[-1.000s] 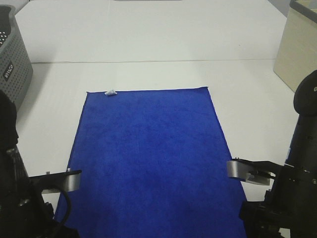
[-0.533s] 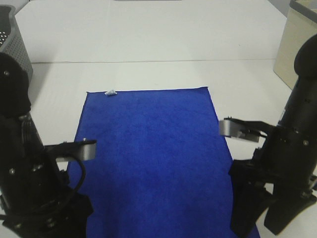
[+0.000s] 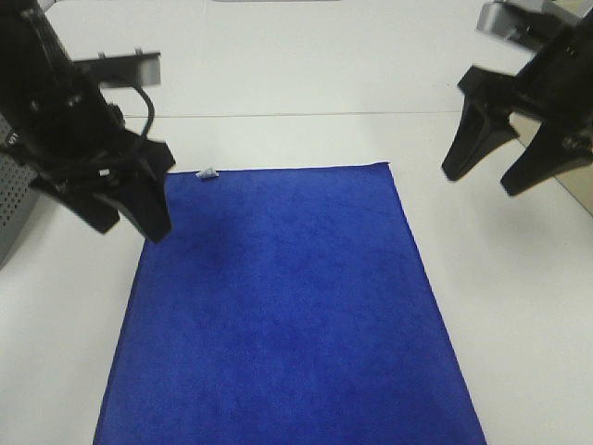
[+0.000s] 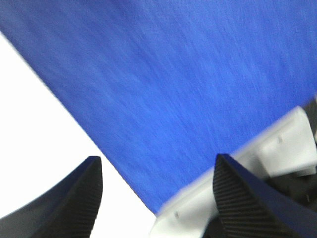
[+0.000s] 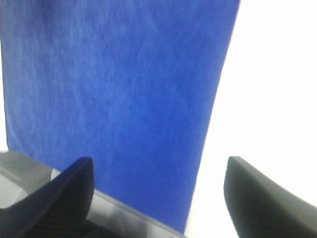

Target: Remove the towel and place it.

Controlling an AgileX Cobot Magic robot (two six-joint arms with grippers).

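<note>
The towel is spread flat on the counter. The left gripper is held above its far-left corner, the right gripper off its far-right corner; both jaws are opened wide, empty.

This reads as a robotics lab or test bench, not a home. A plain white counter, built of two slabs that meet at a straight seam, lies under flat, even light. The black left arm and right arm hang above it (machine parts, cables showing). A grey perforated basket and a towel look like test props.
</note>
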